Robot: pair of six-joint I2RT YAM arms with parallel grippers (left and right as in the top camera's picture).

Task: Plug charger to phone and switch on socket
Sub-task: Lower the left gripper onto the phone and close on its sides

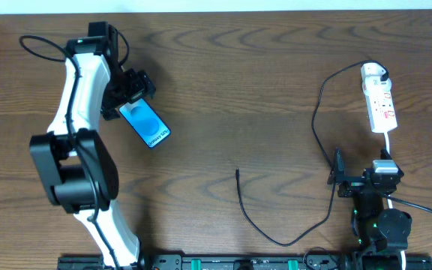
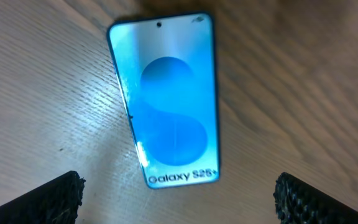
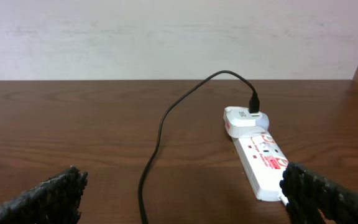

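Observation:
The phone [image 1: 147, 124] lies face up on the brown table, screen lit blue; in the left wrist view the phone [image 2: 169, 99] fills the middle, its "Galaxy" end nearest my fingers. My left gripper [image 1: 135, 88] [image 2: 179, 202] hovers open over the phone's upper-left end, holding nothing. The socket [image 1: 379, 101] [image 3: 263, 162], a white strip, lies at the far right with the charger's white plug [image 1: 373, 73] [image 3: 244, 118] in its far end. The black charger cable [image 1: 322, 112] [image 3: 160, 130] loops down to a free tip [image 1: 237, 172]. My right gripper [image 1: 362, 171] [image 3: 185, 199] stands open just short of the socket.
The cable curves along the table's front [image 1: 283, 242] between the arm bases. A pale wall [image 3: 166, 37] rises behind the table's far edge. Bare wood [image 1: 246, 90] lies between the phone and the socket.

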